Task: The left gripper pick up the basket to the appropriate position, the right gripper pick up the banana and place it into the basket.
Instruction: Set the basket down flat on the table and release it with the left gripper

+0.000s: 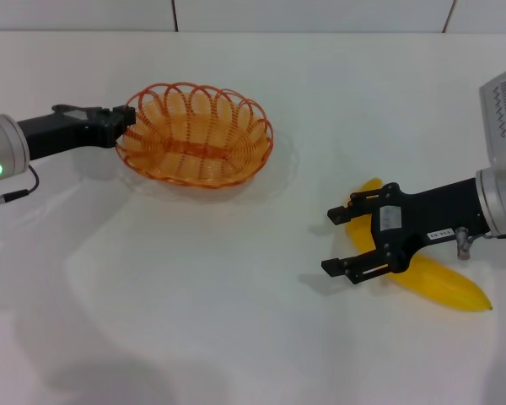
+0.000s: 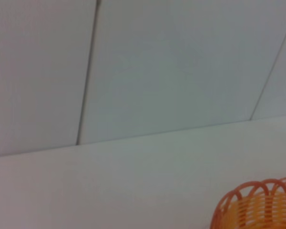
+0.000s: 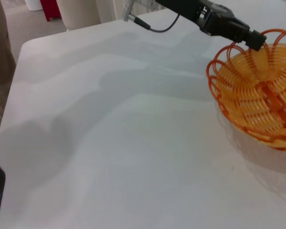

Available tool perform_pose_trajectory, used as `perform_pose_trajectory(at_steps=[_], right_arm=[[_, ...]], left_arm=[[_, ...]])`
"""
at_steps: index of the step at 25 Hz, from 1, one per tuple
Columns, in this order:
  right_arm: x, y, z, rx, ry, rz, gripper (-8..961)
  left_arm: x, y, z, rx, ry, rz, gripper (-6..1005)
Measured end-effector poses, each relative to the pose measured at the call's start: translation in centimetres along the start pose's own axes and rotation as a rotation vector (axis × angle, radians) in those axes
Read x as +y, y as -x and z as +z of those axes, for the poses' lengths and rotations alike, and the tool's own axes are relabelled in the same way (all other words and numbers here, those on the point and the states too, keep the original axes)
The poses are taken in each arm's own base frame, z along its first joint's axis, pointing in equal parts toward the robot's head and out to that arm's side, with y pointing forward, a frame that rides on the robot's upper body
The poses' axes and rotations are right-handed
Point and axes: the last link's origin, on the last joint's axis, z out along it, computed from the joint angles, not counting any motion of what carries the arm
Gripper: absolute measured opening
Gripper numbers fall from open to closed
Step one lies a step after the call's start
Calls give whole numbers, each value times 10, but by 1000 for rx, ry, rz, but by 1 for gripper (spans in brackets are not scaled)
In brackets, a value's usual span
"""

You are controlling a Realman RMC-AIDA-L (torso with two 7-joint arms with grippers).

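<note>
The orange wire basket (image 1: 194,135) stands empty on the far left part of the white table. My left gripper (image 1: 123,123) is at its left rim, shut on a rim loop; the right wrist view shows this grip (image 3: 254,39). I cannot tell whether the basket is lifted. The left wrist view shows only a corner of the basket (image 2: 257,210). The yellow banana (image 1: 443,285) lies on the table at the right. My right gripper (image 1: 344,240) is open just over the banana's middle, with its fingers past the banana toward the table's centre.
The white table (image 1: 194,295) runs wide between the basket and the banana. Its left edge and corner show in the right wrist view (image 3: 9,95). A thin cable (image 3: 152,26) hangs from the left arm. A panelled wall (image 2: 133,71) stands behind the table.
</note>
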Motion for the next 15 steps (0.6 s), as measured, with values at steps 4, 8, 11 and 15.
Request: perform_pose_trajectory(at_steps=[4, 8, 11, 15], right_arm=[[0, 1, 0, 0, 1, -2, 830], [-1, 2, 0, 0, 2, -3, 830], [-1, 2, 0, 0, 2, -3, 830], [-1, 2, 0, 1, 2, -3, 830]], left_arm=[[-1, 5, 1, 0, -12, -26, 55], [1, 8, 2, -3, -10, -46, 58], [3, 12, 4, 1, -4, -73, 60], [3, 15, 4, 3, -13, -87, 63]])
